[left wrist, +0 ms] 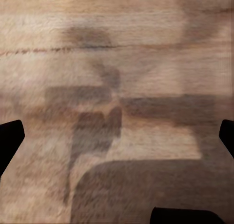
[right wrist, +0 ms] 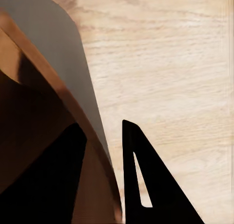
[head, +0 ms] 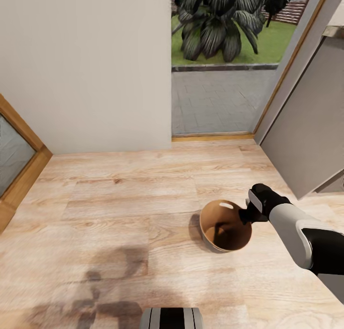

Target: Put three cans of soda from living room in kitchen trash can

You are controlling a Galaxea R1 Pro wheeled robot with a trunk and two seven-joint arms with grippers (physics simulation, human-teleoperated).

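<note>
Head view: my right gripper (head: 244, 213) straddles the tash can (head: 224, 228) rim, grip uncertain; I judge fetching cans comes next.

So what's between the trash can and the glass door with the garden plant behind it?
Only bare wood floor. In the head view nothing stands between the trash can and the glass door; the right hand sits at the can's rim.

The small tapered round trash bucket with a coppery-brown inside (head: 225, 226) stands upright on the pale wood plank floor (head: 119, 200). The right claw (head: 248, 215) sits at the bucket's right rim, one finger (right wrist: 146, 185) outside its wall (right wrist: 63, 63). Behind the bucket stands the glass pane (head: 220, 56), beyond it the leafy garden plant (head: 220, 18).
</note>
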